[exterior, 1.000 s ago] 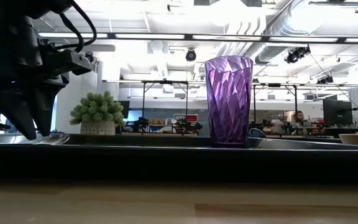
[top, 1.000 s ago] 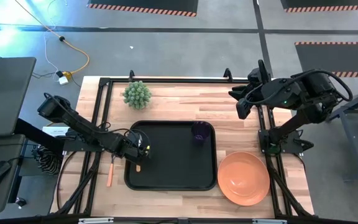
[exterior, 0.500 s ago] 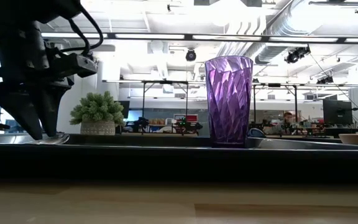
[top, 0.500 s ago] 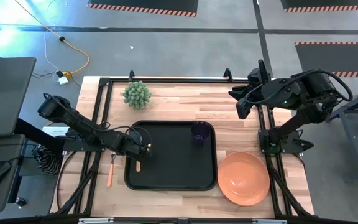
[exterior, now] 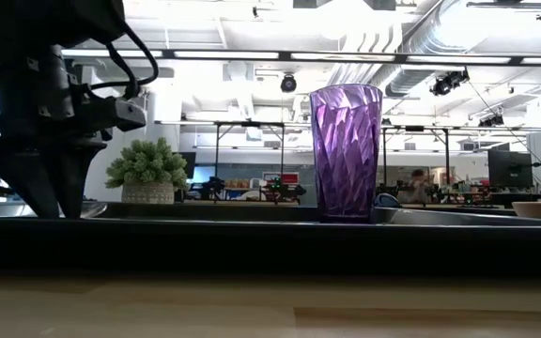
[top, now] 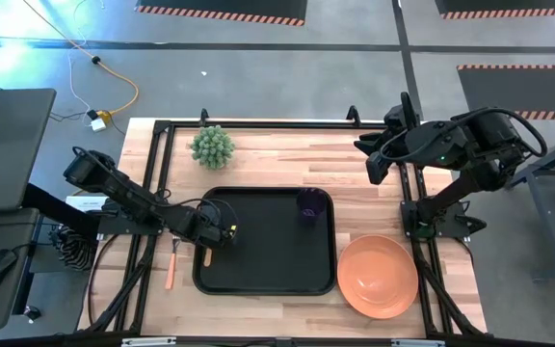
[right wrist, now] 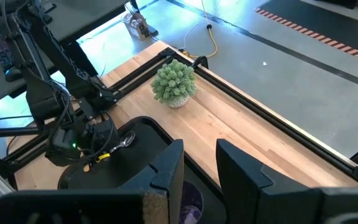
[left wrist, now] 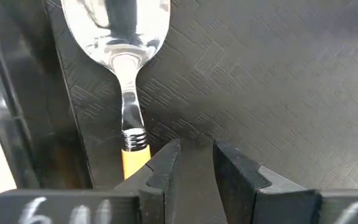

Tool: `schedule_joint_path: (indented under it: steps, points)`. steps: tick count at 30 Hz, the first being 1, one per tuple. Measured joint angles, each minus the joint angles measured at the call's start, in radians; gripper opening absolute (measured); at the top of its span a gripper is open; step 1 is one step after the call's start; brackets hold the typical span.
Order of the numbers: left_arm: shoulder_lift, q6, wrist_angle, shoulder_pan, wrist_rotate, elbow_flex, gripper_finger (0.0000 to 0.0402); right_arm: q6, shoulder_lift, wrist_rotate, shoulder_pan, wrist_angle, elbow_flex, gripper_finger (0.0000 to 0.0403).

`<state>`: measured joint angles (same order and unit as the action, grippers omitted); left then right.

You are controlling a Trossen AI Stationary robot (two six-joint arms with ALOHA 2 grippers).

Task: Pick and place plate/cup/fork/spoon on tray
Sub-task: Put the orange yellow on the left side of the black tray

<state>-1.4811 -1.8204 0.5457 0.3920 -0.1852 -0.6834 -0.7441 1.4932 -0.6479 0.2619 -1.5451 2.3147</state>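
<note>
Left pincer (top: 222, 232) low, fingers parted; right pincer (top: 374, 166) raised, parted.

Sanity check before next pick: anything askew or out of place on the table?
Nothing damaged or spilled. The spoon lies flat in the tray by its left rim, beside the left hand. The cup stands upright on it. The plate and fork sit outside.

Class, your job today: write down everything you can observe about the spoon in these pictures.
The spoon has a shiny silver oval bowl that mirrors the lights, a narrow metal neck ending in a ribbed collar, and an orange handle that looks plastic. It lies flat on the textured black tray, bowl facing up, close along the tray's raised rim on the left arm's side. The left gripper stands right over the handle end with its fingers apart; the near finger hides part of the handle, so contact cannot be judged.
</note>
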Motion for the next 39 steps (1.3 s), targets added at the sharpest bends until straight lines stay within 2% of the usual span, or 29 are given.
schedule_joint_path:
  steps: [8, 11, 17, 31, 39]
  points:
    - [0.032, 0.054, 0.001, 0.000, -0.014, -0.018, 0.0085, 0.000, 0.000, 0.000, 0.000, 0.001, 0.000, 0.0087]
    - [0.060, 0.061, 0.070, 0.000, -0.033, -0.038, 0.0085, 0.000, 0.000, -0.001, 0.000, 0.001, 0.000, 0.0087]
    - [0.073, 0.029, 0.194, 0.004, 0.006, -0.042, 0.0085, 0.000, 0.000, -0.004, 0.000, 0.001, 0.000, 0.0087]
    - [0.070, 0.015, 0.193, 0.004, 0.071, -0.017, 0.0085, 0.008, 0.033, 0.003, 0.000, 0.001, 0.000, 0.0087]
    - [0.071, 0.018, 0.178, 0.004, 0.072, -0.017, 0.0085, 0.000, 0.033, 0.003, 0.000, 0.001, 0.000, 0.0087]
